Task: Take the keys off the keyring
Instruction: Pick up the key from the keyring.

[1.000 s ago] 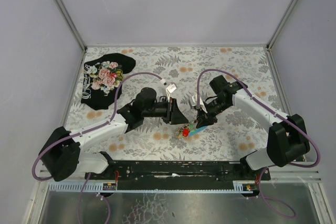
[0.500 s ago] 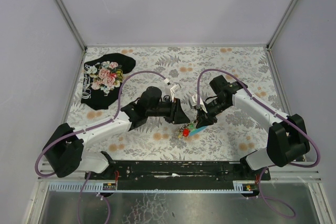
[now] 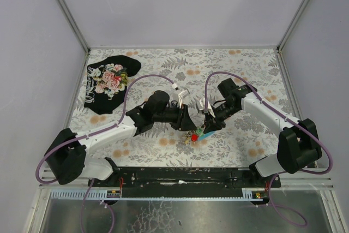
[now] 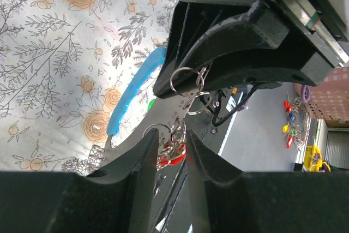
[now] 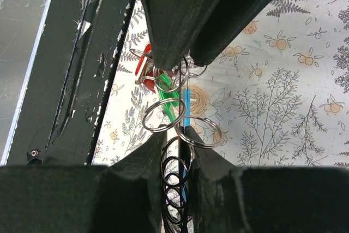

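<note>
Just 6 o'clock of the middle of the table (image 3: 245, 64): the keys (image 3: 192, 136), red and green heads bunched among small silver rings. Reached from 9 o'clock by the left gripper (image 4: 172, 137), fingers still narrowly open around that bunch. Met from 3 o'clock by the right gripper (image 5: 177, 140) — clamped on the keyring (image 4: 133, 94) by its chain of rings, light-blue fob just at 3 o'clock of the keys. Tips of both grippers very near each other. Well apart at 10 o'clock, a black floral cloth (image 3: 109, 83) — flat on the table.
</note>
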Robot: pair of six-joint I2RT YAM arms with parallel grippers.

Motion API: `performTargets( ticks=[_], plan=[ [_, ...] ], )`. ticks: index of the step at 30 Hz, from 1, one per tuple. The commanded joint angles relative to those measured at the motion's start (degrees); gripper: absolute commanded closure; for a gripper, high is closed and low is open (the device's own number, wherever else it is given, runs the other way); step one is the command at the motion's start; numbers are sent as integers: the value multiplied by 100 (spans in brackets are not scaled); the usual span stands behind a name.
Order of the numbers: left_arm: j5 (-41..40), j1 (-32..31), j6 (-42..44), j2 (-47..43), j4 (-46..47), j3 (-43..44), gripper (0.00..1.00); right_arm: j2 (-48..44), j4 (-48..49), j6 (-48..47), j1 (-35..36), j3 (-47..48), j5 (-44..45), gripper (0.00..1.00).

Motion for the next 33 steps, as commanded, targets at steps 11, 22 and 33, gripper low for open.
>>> performTargets(
  ticks=[11, 22, 33],
  plan=[
    [286, -62, 26, -152, 99, 238, 78, -29, -73, -82, 51, 89, -365, 100],
    [104, -95, 105, 18, -230, 404, 84, -21, -73, -73, 49, 93, -366, 100],
    [-59, -99, -17, 236, -394, 542, 85, -140, 311, 348, 46, 25, -132, 100]
  ],
)
